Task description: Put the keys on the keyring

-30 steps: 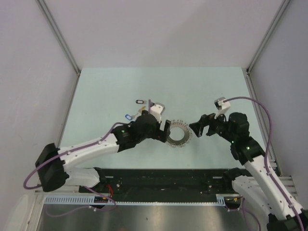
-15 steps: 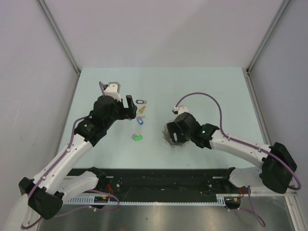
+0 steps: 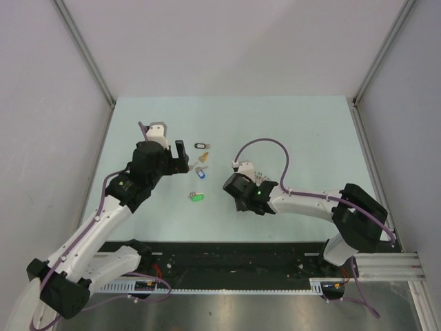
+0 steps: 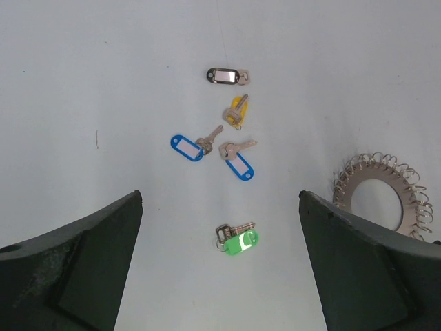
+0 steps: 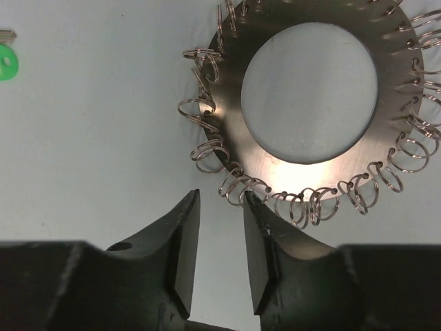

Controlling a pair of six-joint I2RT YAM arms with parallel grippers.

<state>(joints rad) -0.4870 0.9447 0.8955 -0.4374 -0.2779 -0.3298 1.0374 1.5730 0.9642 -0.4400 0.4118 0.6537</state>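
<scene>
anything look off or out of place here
Nothing looks damaged or spilled. The small split rings around the rim of the keyring splay at uneven angles, some overlapping. The keys lie loose in a scatter, apart from the keyring, with the green-tagged key off on its own.

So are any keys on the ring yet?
No, none. The keys lie loose on the table, apart from the ring, whose visible loops are empty.

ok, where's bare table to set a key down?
Bare: the far table beyond the black-tag key; the near strip below the green-tag key. Crowded: the key cluster, and the keyring rim by the right gripper.
</scene>
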